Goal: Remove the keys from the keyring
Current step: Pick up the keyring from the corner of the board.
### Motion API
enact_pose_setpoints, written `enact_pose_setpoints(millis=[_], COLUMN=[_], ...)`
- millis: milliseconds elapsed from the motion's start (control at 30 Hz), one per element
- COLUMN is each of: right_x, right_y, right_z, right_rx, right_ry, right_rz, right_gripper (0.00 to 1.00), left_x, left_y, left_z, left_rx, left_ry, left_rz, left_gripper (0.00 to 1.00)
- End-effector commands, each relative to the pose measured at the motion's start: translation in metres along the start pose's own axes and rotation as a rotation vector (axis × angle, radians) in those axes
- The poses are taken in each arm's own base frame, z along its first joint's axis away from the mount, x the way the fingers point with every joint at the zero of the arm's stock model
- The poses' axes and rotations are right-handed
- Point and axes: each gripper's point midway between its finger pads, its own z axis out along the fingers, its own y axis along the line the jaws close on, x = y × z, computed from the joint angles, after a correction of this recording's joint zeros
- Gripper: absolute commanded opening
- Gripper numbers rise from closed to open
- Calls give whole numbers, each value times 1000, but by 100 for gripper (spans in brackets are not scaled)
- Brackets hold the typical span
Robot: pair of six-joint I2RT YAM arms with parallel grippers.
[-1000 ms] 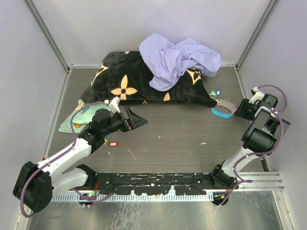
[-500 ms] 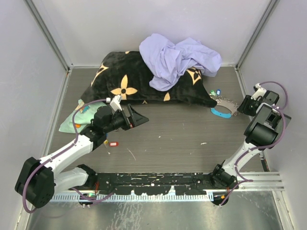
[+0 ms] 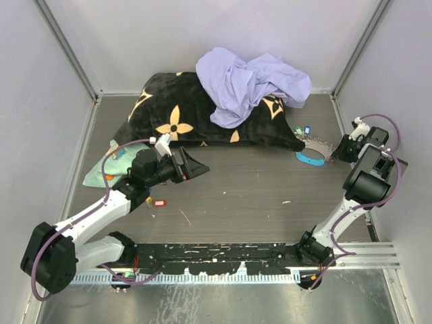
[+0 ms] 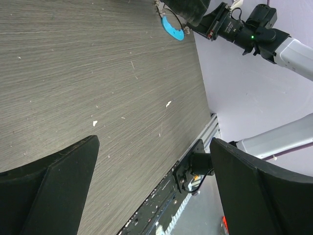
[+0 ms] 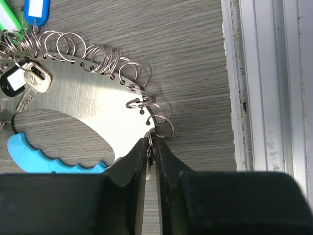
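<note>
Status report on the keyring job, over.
Left jaws open, hovering clear. Right jaws pinched on end of keyring. Keys still ringed on. Pillow corner close beside.

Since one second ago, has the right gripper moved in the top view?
Yes. The right gripper has shifted slightly toward the back wall, judged against the black pillow.

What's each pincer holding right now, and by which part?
Right pincer is closed on the keyring, pinching the outer edge of its metal plate at the near tip. Left pincer is open over bare table, holding nothing.
</note>
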Motion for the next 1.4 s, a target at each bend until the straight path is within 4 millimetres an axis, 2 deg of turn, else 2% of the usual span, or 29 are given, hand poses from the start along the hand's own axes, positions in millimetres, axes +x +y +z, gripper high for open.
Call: enact_pose_setpoints(millis=[0,167,333,500,667,733,900,1100,1200,1367], right_x=[-19,-27,-31,-26,-21,-20,-11,-8,-4,9], right_y=[4,17,40,73,120,147,210,277,299,328], right_z=[-7,-30,-68,-113,-162,-182,-217,-251,-263,-275], right_rx=[-23,-40,-70,-132,-213,-245,-342,-488,-564,-697], right_ry=[-38,-70,-95,-89,-74,-89,-100,-125,-124,-121], right_rz=[-49,-126,-243,-366,-483,-558,-676,-735,-749,-801], right_gripper=[14,1,1,1,1,1,1,1,1,1], left_x=[-18,-16,-13,-11,-3,2,16,26,27,31], left_y=[-29,-33,-43,-54,-66,-70,-80,-79,-80,-80], left_z=[-8,-17,-31,-53,-76,-87,-115,-136,-140,-135], left_rx=[87,101,151,209,289,323,400,446,459,473], left_ry=[-54,-57,-81,-129,-170,-184,-210,-264,-281,-251], left_rz=[64,90,134,183,216,233,274,304,319,332], left_gripper=[98,98,97,97,95,94,92,92,91,90])
